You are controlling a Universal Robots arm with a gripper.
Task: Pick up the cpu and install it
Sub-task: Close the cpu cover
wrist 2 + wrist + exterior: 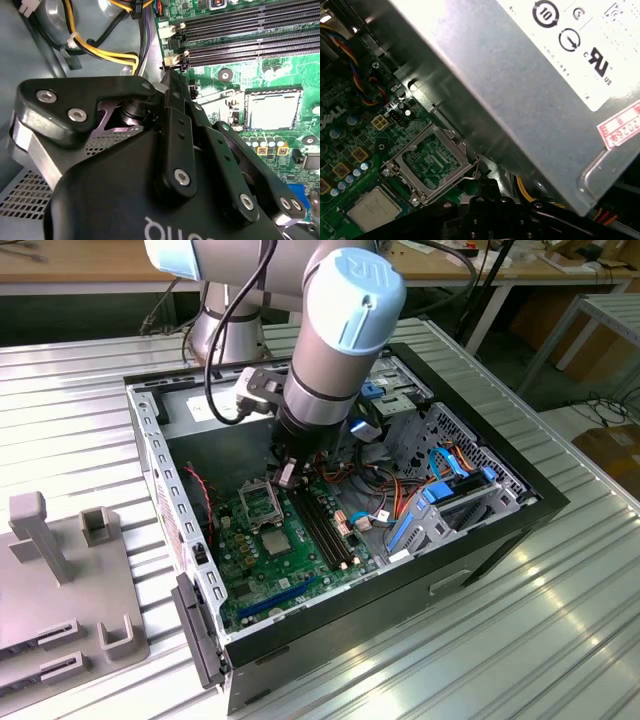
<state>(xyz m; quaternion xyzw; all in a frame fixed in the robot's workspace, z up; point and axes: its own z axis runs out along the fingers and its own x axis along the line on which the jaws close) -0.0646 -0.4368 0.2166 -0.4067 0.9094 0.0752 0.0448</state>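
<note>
Inside, the open computer case (470, 530) lies on a ribbed metal table (90, 390), with the green motherboard (285, 560) flat on its floor. The arm reaches down into the case, and its gripper (287, 475) hangs low over the board's far part, just beside the hollow metal socket frame (427, 162) and the large grey power supply box (520, 100). The pincer is clenched; nothing visible sits in it. The cpu (272, 111) rests in its square seat on the board, nearer than the frame, with its silvery top facing up, also seen in the first wrist view (374, 209). Judging by this, the chip looks already placed.
</note>
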